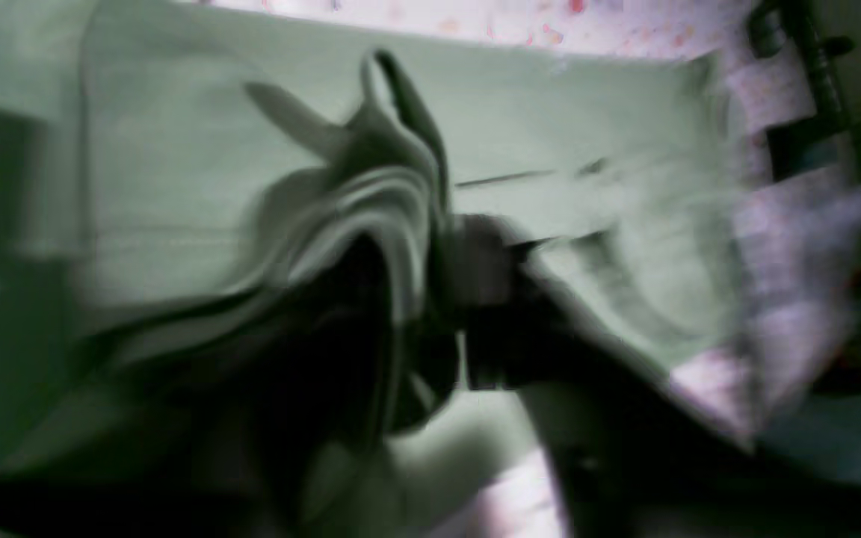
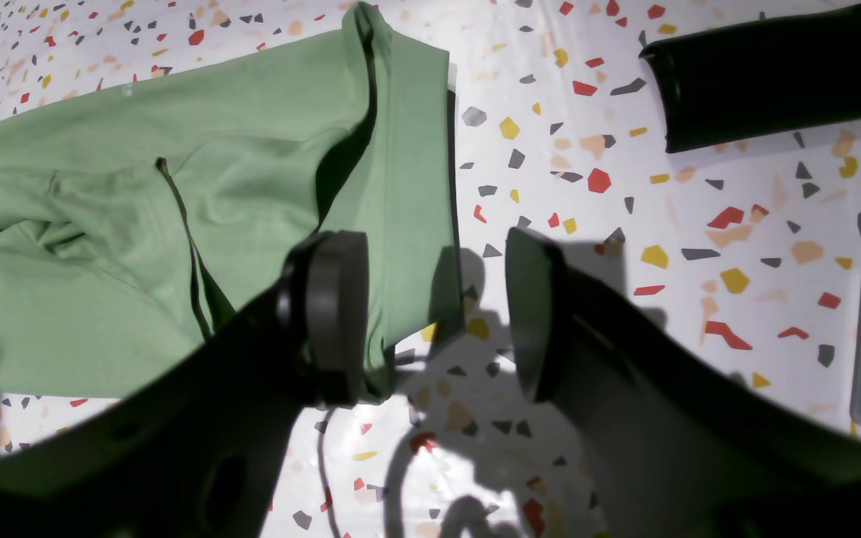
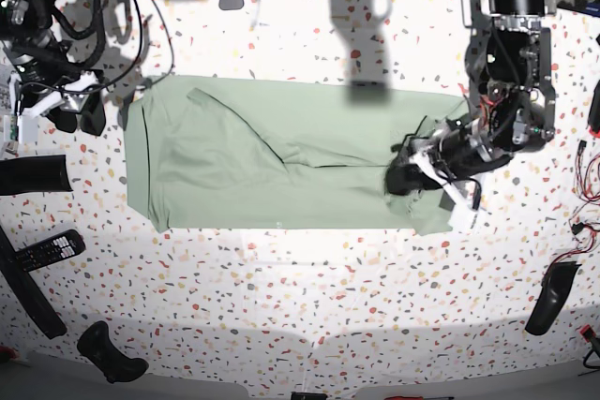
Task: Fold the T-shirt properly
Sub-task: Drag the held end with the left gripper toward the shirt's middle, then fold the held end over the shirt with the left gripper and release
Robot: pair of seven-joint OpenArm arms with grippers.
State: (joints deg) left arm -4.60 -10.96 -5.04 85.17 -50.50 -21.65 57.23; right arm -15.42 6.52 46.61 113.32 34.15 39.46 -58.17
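Terrazzo-patterned white tabletop (image 3: 300,278), speckled red, yellow and grey, fills the base view and gives a flat bed wide enough for the garment to lie spread out.

One T-shirt (image 3: 281,175) lies across its middle as a long sage-green band with both sides apparently already turned in; a dark seam line runs diagonally over the top layer. Lying lengthwise between the two arms, each end is within reach of one gripper, which suits a fold end over end.

Two arms work the scene. The left gripper (image 3: 412,178) is raised over the shirt's end at the right of the base view. Its wrist view is badly smeared: bunched green folds (image 1: 371,202) rise around the dark fingers, so cloth is touching them, but whether the jaws are clamped on it or parting I cannot tell.

The right gripper (image 2: 434,314) hangs over the opposite end, just beside the shirt's folded edge (image 2: 408,187). Its two round pads (image 2: 337,314) stand wide apart with bare table between them and nothing held, probably waiting to take that end.

Loose gear rings the table: one black remote (image 3: 42,250), one black cylinder (image 3: 33,176) and at least two more dark tools near the front edge, all kept clear of the cloth.
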